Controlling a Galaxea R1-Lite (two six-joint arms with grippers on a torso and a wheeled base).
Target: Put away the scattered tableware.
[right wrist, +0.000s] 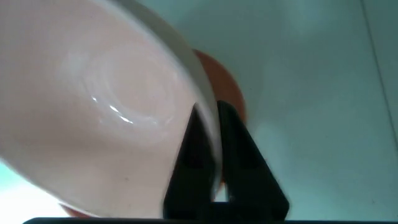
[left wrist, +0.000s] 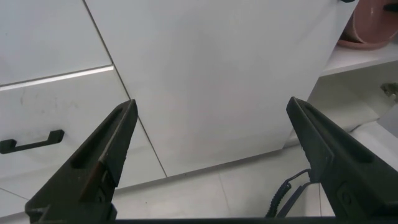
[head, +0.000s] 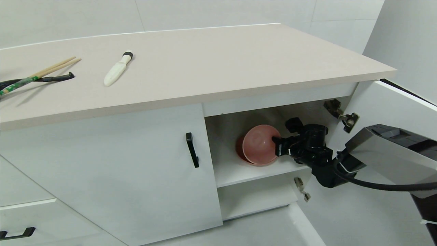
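A pink bowl (head: 257, 143) is held tilted on its edge inside the open cupboard, over the upper shelf (head: 245, 171). My right gripper (head: 277, 145) is shut on its rim; the right wrist view shows the two black fingers (right wrist: 239, 155) pinching the rim of the pink bowl (right wrist: 112, 106). A darker orange-red plate (head: 239, 150) sits just behind it and is mostly hidden. On the counter at the far left lie wooden chopsticks (head: 51, 68), a black utensil (head: 51, 79) and a white-handled utensil (head: 117, 69). My left gripper (left wrist: 211, 102) hangs open and empty, low in front of the closed door.
The beige counter (head: 205, 61) overhangs the cupboard. The left cupboard door (head: 119, 171), with its black handle (head: 192, 149), is closed. The right door (head: 385, 102) stands swung open beside my right arm. A drawer with a black handle (head: 17, 234) is at the lower left.
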